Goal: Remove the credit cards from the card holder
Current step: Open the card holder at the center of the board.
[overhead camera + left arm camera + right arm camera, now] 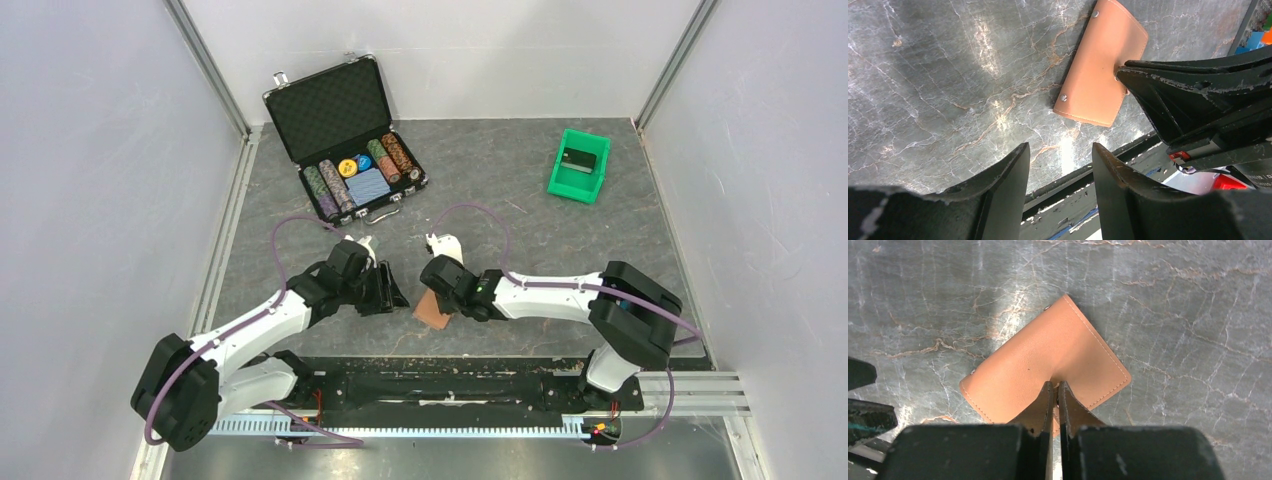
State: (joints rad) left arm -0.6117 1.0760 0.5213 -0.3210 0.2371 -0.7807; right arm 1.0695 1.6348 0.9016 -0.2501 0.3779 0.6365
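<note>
The brown card holder [431,311] [1098,65] [1038,360] lies folded shut on the grey table, near its front edge. My right gripper [447,300] [1055,384] is shut, its tips pinching the holder's top leather, which puckers between them. Seen from the left wrist, the right fingertips [1122,75] rest on the holder's long edge. My left gripper [388,292] [1060,147] stands open just left of the holder, with nothing between its fingers. The credit cards are hidden.
An open black case [345,140] with poker chips stands at the back left. A green bin [592,184] with a dark block [578,160] in it sits at the back right. The table's front edge [450,352] runs just below the holder.
</note>
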